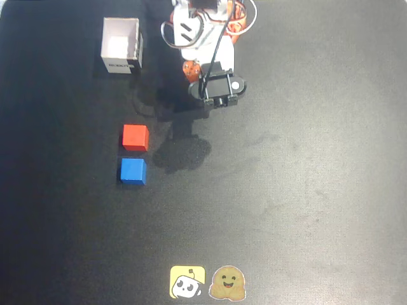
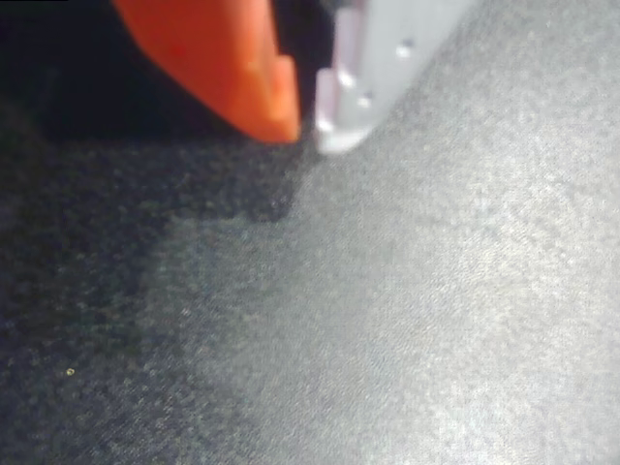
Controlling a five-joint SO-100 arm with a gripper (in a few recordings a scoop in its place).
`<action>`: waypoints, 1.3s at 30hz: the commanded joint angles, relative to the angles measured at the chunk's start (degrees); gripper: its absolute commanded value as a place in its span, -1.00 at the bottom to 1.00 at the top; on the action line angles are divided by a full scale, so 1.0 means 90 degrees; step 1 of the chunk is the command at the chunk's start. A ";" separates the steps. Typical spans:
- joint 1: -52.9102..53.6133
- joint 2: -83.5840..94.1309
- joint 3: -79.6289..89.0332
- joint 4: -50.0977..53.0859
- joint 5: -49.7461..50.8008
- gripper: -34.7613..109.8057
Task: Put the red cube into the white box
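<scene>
Overhead view: red cube (image 1: pixel 135 137) sits flat on the black table (image 1: pixel 305 190), left of centre. Plain red-orange faces, no markings. Equal sides, so no long axis; its edges run nearly square to the picture's edges, with a very slight twist. Nothing touches it.

Blue cube (image 1: pixel 133 171) lies just beside it on the near side, same size, a thin dark gap between the two, edges roughly parallel.

White box (image 1: pixel 121 54) stands at far left, upright, open top facing up, thin walls, pale floor visible inside. Dark label with small text on its near wall. Well apart from the red cube, further back and slightly left of it.

Arm stands at far centre, white and orange parts, black cable looped over it. Gripper (image 1: pixel 194 71) is tucked under the arm, to the right of the box and well apart from both cubes.

Wrist view: gripper (image 2: pixel 308 124) has the orange finger (image 2: pixel 232 68) and the white finger (image 2: pixel 373 68) with tips almost together, a narrow slit between them, nothing held. Bare table (image 2: pixel 407 320) beneath, shadow at left.

Two stickers (image 1: pixel 206 283) at the near edge.
</scene>
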 commanded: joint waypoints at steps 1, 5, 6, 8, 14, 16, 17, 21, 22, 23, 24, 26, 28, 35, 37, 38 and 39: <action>0.0059 0.0029 -0.0020 -0.0078 -0.0059 -0.51; 0.0059 0.0029 -0.0020 -0.0078 -0.0059 -0.51; 0.0029 0.0029 -0.0020 -0.0078 -0.0059 -0.51; 0.0020 0.0029 -0.0020 -0.0078 -0.0059 -0.51; 0.0049 0.0029 -0.0020 -0.0078 -0.0059 -0.52; 0.0049 0.0029 -0.0020 -0.0078 -0.0059 -0.51; 0.0049 0.0029 -0.0020 -0.0078 -0.0059 -0.51; 0.0049 0.0029 -0.0020 -0.0078 -0.0059 -0.51; 0.0049 0.0029 -0.0020 -0.0078 -0.0059 -0.52; 0.0049 0.0029 -0.0020 -0.0078 -0.0059 -0.52; 0.0049 0.0029 -0.0020 -0.0078 -0.0068 -0.52; 0.0049 0.0029 -0.0020 -0.0078 -0.0068 -0.51; 0.0059 0.0029 -0.0020 -0.0078 -0.0068 -0.51; 0.0068 0.0029 -0.0020 -0.0527 -0.0039 -0.52; 0.0225 0.0029 -0.0020 -0.0752 -0.0010 -0.52; 0.0322 0.0029 -0.0039 -0.0937 -0.0059 -0.52; 0.0469 0.0029 -0.0068 -0.1133 -0.0205 -0.52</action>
